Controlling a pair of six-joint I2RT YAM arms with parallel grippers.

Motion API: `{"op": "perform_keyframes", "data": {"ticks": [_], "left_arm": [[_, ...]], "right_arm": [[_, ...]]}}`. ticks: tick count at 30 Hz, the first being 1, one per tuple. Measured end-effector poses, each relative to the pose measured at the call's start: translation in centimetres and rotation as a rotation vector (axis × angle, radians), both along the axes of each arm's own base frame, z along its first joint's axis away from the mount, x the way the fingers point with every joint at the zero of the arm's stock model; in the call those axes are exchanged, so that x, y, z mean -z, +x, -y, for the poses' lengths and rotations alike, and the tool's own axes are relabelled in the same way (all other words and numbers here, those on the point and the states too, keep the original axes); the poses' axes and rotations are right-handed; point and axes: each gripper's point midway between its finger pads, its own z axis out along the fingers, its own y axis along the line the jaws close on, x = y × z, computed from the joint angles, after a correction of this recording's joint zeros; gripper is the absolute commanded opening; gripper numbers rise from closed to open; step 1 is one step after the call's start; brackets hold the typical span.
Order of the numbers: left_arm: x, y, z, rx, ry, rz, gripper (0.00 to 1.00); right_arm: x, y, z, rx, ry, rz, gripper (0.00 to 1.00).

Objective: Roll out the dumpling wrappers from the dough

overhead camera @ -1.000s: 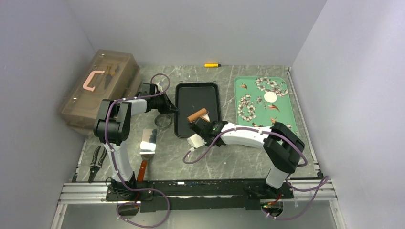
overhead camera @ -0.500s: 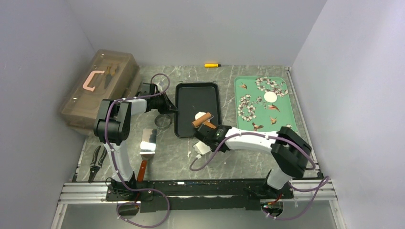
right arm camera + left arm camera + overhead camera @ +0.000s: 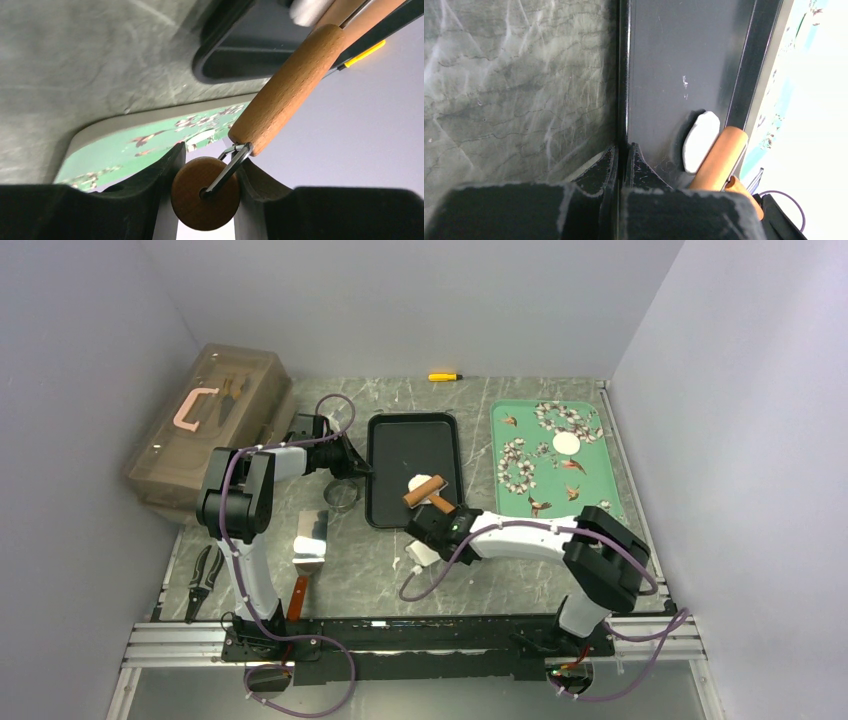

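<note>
Grey marbled table (image 3: 500, 580), pale walls on three sides. The dough (image 3: 417, 482) lies in the near right part of the black tray (image 3: 400, 440). From the left wrist view it is a thick, smooth white oval, pressed down somewhat but far from thin. The roller (image 3: 424, 491) lies across the top of it. The right gripper (image 3: 207, 175) is closed on the roller's round wooden handle, which slants away over the tray's edge. The left gripper (image 3: 622, 152) is clamped tight on the black tray's left rim and seems to be steadying it.

Farther out, one wrapper (image 3: 566, 444), a flat white round, lies on the green tray (image 3: 585, 490) to the right. A ring cutter (image 3: 343, 496) and a scraper (image 3: 311, 538) lie left of the black tray.

The task looks early to midway. One wrapper is laid out, and this lump needs more passes before it is a sheet. A white bit (image 3: 420, 552) lies on the table by the right arm; I cannot tell whether it is dough.
</note>
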Motion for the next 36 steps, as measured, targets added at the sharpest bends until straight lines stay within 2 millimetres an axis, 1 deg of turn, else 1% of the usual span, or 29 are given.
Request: {"op": "perform_keyframes", "data": {"ticks": [3,6,9,14,17,20,25,28,32,34,35,36], "left_arm": [[0.0,0.0,0.0,0.0,-0.002,-0.001,0.0],[0.0,0.0,0.0,0.001,-0.002,-0.001,0.0],[0.0,0.0,0.0,0.001,-0.002,-0.001,0.0],[0.0,0.0,0.0,0.0,-0.002,-0.001,0.0],[0.0,0.0,0.0,0.0,-0.002,-0.002,0.0],[0.0,0.0,0.0,0.0,-0.002,-0.002,0.0],[0.0,0.0,-0.1,0.001,-0.005,-0.003,0.0],[0.0,0.0,0.0,0.002,-0.007,-0.004,0.0],[0.0,0.0,0.0,0.002,-0.007,-0.004,0.0],[0.0,0.0,0.0,0.003,-0.007,-0.004,0.0],[0.0,0.0,-0.1,0.002,-0.007,-0.004,0.0],[0.0,0.0,-0.1,0.002,-0.007,-0.004,0.0]], "right_arm": [[-0.3,-1.4,0.8,0.001,-0.026,-0.006,0.0],[-0.1,-1.6,1.0,0.002,-0.037,-0.009,0.0],[0.3,-1.0,0.8,0.002,-0.039,-0.006,0.0],[1.2,1.5,-0.7,0.004,-0.026,0.016,0.0],[1.1,1.8,-1.0,0.002,-0.01,0.021,0.0],[1.0,0.9,-0.6,0.003,-0.009,0.022,0.0],[0.5,-1.7,1.1,0.006,-0.031,0.009,0.0],[0.6,-2.4,1.9,0.014,-0.049,-0.005,0.0],[0.7,-1.9,1.8,0.01,-0.055,-0.008,0.0],[1.0,-0.9,1.4,0.014,-0.059,-0.007,0.0],[1.3,0.0,0.8,0.013,-0.053,-0.001,0.0],[1.4,0.4,0.8,0.02,-0.048,0.003,0.0]]}}
